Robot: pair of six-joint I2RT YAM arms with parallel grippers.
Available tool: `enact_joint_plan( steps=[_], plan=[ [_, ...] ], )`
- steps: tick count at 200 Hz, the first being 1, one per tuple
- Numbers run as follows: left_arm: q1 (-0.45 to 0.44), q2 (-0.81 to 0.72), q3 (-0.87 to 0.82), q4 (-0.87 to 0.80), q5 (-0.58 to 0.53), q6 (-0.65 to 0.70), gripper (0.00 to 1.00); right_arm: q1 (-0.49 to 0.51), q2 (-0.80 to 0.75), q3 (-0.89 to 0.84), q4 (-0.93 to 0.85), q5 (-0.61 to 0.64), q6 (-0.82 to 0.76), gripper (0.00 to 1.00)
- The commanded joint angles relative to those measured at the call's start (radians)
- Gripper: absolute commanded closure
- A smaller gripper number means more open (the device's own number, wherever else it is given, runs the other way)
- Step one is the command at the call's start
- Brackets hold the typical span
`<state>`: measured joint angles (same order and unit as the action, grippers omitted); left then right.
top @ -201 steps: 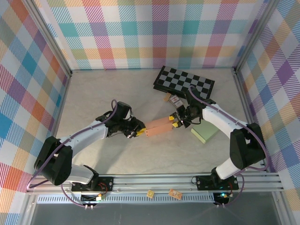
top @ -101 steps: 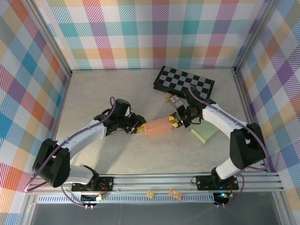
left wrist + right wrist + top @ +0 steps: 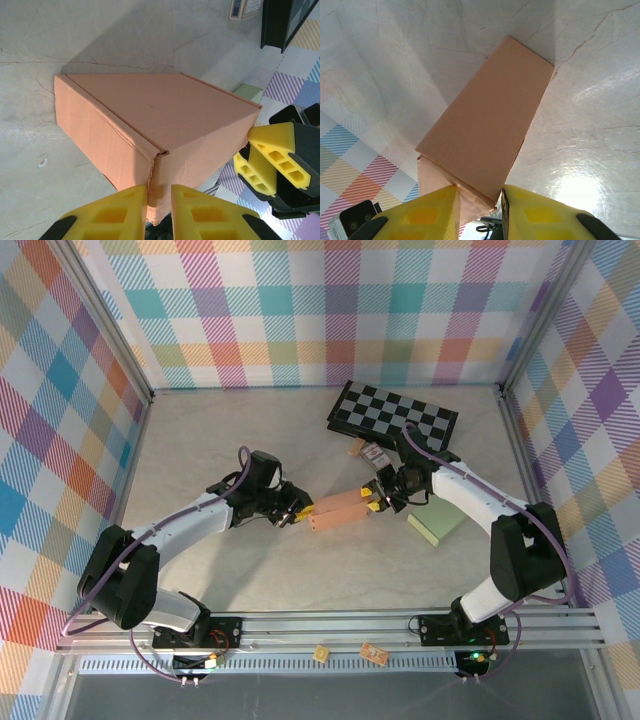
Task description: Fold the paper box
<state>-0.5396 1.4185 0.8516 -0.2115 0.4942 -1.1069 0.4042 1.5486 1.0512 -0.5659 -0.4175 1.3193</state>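
The tan paper box (image 3: 338, 510) lies folded shut on the table between both arms. My left gripper (image 3: 297, 512) is at its left end. In the left wrist view the box (image 3: 165, 115) fills the middle and my left gripper (image 3: 159, 212) is closing on its near corner, the yellow fingers (image 3: 112, 217) a little apart. My right gripper (image 3: 372, 502) holds the opposite end. The right wrist view shows the box (image 3: 490, 125) running away from my right gripper (image 3: 479, 212), which is shut on its near end. The right gripper's yellow fingers (image 3: 272, 160) appear in front of the box.
A black and white checkerboard (image 3: 392, 415) lies at the back right. A green pad (image 3: 437, 525) sits right of the box, under the right arm. A small printed card (image 3: 375, 455) and a wooden piece (image 3: 355, 448) lie behind the box. Plaid walls enclose the table.
My left gripper has moved only slightly at the box's left end and is closing on that end's corner. The right gripper and box stayed in place.
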Motion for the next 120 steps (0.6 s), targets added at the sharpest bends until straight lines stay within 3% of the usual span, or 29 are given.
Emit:
enact_joint_plan(
  steps=[1,120],
  plan=[
    [0.007,-0.008,-0.031,-0.024,0.017,0.019,0.81,0.007,0.047,-0.034,-0.118,0.059,0.002,0.73],
    [0.007,0.015,-0.043,-0.148,-0.006,0.141,0.88,0.007,0.048,-0.035,-0.13,0.07,0.001,0.75]
  ],
)
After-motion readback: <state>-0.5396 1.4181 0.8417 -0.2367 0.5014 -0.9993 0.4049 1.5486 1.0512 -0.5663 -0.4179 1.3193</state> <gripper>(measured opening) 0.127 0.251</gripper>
